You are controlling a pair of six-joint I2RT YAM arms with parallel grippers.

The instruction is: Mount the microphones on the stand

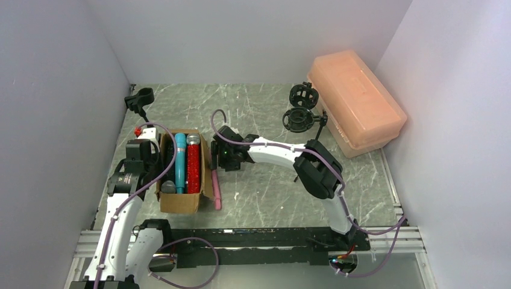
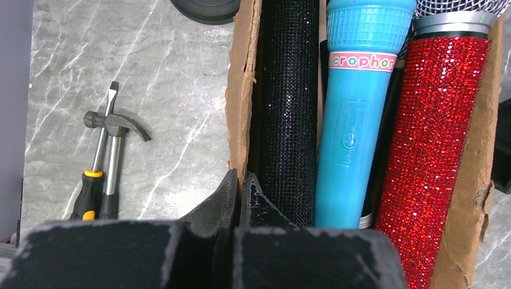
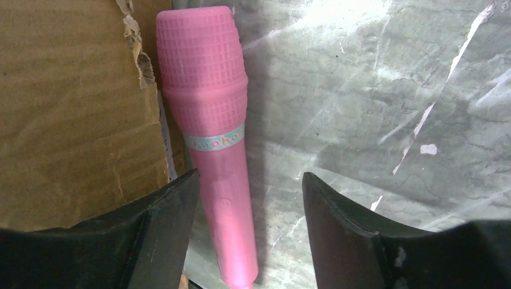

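Far left, tools: a hammer [image 2: 114, 126] and a yellow-handled screwdriver [image 2: 90, 180] lie side by side on the marbled bench [image 1: 265, 192], just outside the box's left wall.
Back left corner: a black clip holder [image 1: 140, 98] stands on its own, well apart from every microphone.
Left claw: the left claw [image 2: 240, 180] has its fingers pressed together right at the left wall of the cardboard box [image 1: 181, 203]. The wall's edge is nipped between them.
Box contents: four microphones lie lengthwise and packed side by side. The black glitter microphone [image 2: 286, 108] is against the left wall, the blue microphone [image 2: 352, 120] is in the middle, a slim black one is partly hidden between the blue and the red, and the red glitter microphone [image 2: 431, 138] is against the right wall, with a silver mesh head at its far end.
Beside the box: the pink microphone [image 3: 208, 108] lies flat on the bench along the outside of the box's right wall, touching it or very nearly so.
Right claw: the right claw [image 3: 250, 177] is spread wide and hangs low over the pink microphone's handle, one finger on each side. The handle sits close to the finger on the box side, with bare bench between it and the other finger. Nothing is gripped.
Back centre-right: two round black shock mounts [image 1: 297, 119] stand together, with no microphone in them.
Far right: a peach lidded tub [image 1: 355, 99] sits against the wall, just beside the shock mounts.
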